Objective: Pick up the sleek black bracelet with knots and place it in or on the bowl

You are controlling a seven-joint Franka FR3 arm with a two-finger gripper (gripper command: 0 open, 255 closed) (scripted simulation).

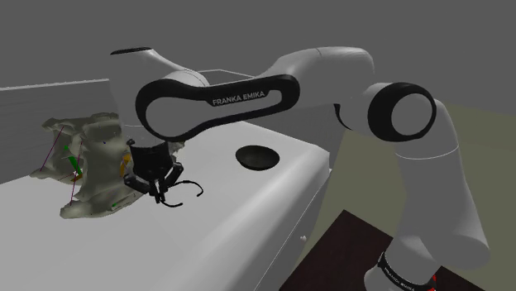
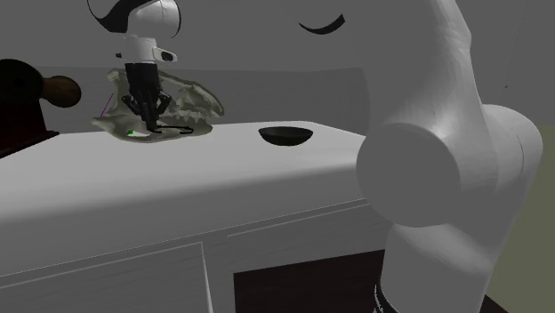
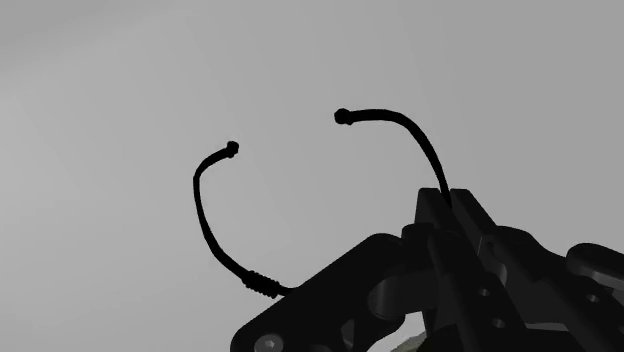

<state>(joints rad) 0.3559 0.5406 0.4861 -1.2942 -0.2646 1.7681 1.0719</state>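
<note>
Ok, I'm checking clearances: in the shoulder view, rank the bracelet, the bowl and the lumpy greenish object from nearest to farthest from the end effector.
1. Black bracelet, right at the end effector.
2. Lumpy greenish object, just beside it, toward the shoulder view's left.
3. Black bowl, well apart, toward the shoulder view's right.

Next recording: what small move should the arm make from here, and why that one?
Probably a short straight lift. The thin black knotted bracelet runs into the black gripper on both sides, low over the white table top, while the dark shallow bowl sits apart toward the shoulder view's right. Lifting first would show whether the bracelet comes along.
</note>
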